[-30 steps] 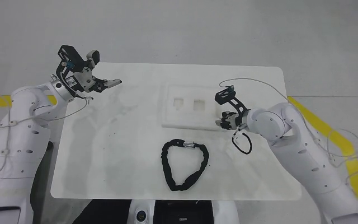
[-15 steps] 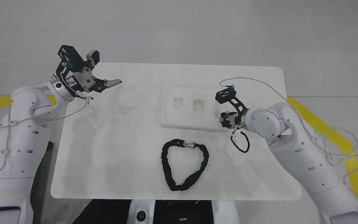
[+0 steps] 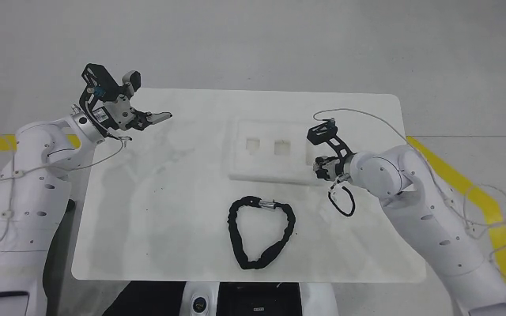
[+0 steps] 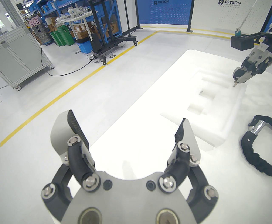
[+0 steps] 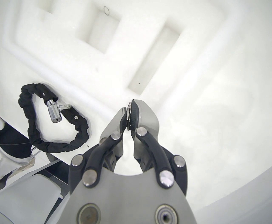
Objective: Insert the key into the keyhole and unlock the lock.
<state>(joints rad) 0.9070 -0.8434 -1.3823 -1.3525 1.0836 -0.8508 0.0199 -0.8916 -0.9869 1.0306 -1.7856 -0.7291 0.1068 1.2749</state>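
The right gripper [image 5: 128, 105] hangs over the right end of a white foam tray with rectangular recesses [image 3: 237, 169], its 2 fingers closed almost fully on a small flat metal key [image 5: 128, 118]. The key sits edge-on between the black pads, and in the left wrist view its tip pokes out below them, well above the foam.

The black fabric-sleeved chain lock [image 3: 250, 254] lies in a closed loop on the white rounded table [image 3: 150, 221], just in front of the tray and well apart from the key. Its 2 ends meet at a short chrome lock cylinder [image 5: 53, 113] on the side of the loop nearest the tray. The cylinder lies on its side, and the right wrist view shows a dark slot in its end face.

The left gripper [image 4: 127, 125] is held above the far left corner of the table, well away from tray and chain, with its jaws spread wide and nothing between the ribbed pads.

A small thin wire ring [image 5: 106, 10] lies in 1 of the tray's recesses
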